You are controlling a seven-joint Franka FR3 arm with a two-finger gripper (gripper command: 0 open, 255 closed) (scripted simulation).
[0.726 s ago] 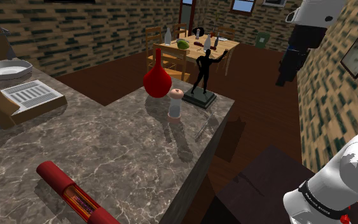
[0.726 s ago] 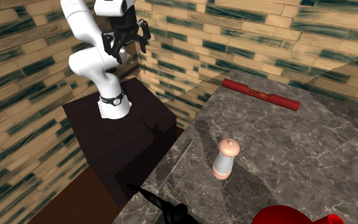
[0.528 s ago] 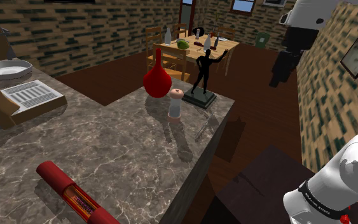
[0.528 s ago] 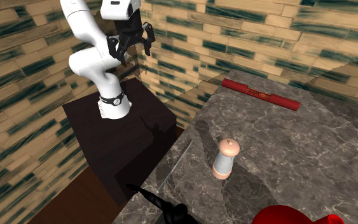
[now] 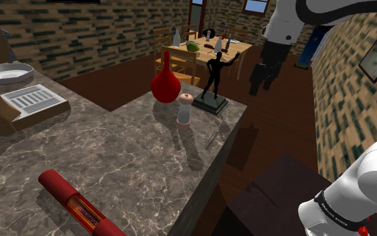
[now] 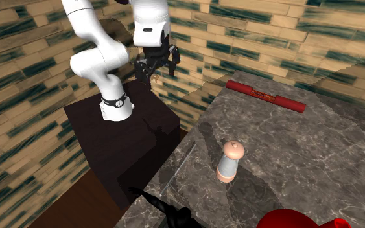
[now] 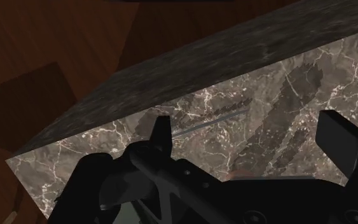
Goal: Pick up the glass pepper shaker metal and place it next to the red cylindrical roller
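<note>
**A:** So where's the shaker (image 5: pixel 185 109) sitting?

**B:** It's upright on the marble table (image 5: pixel 113 154), over by the far right corner in the shoulder view. Pale rounded cap, and nothing's touching it. A red vase (image 5: pixel 165 84) stands just behind it on the left. A black statue (image 5: pixel 213 80) stands just behind it on the right, near the table's edge.

**A:** And the roller (image 5: pixel 73 201)?

**B:** Well apart from the shaker. It's lying flat at the near left end of the table in the shoulder view. From the second exterior view it lies at the far end, with the shaker nearer, close to the edge that faces the stand (image 6: pixel 129 142).

**A:** What's the pincer (image 6: pixel 156 72) doing?

**B:** It hangs in the air off the table, up above the stand and well away from the shaker. It's wide open with nothing between the tips. In the wrist view the fingers (image 7: pixel 161 133) stand apart, with the table's corner beyond them and brown floor (image 7: pixel 44 51) past the edge.
</note>
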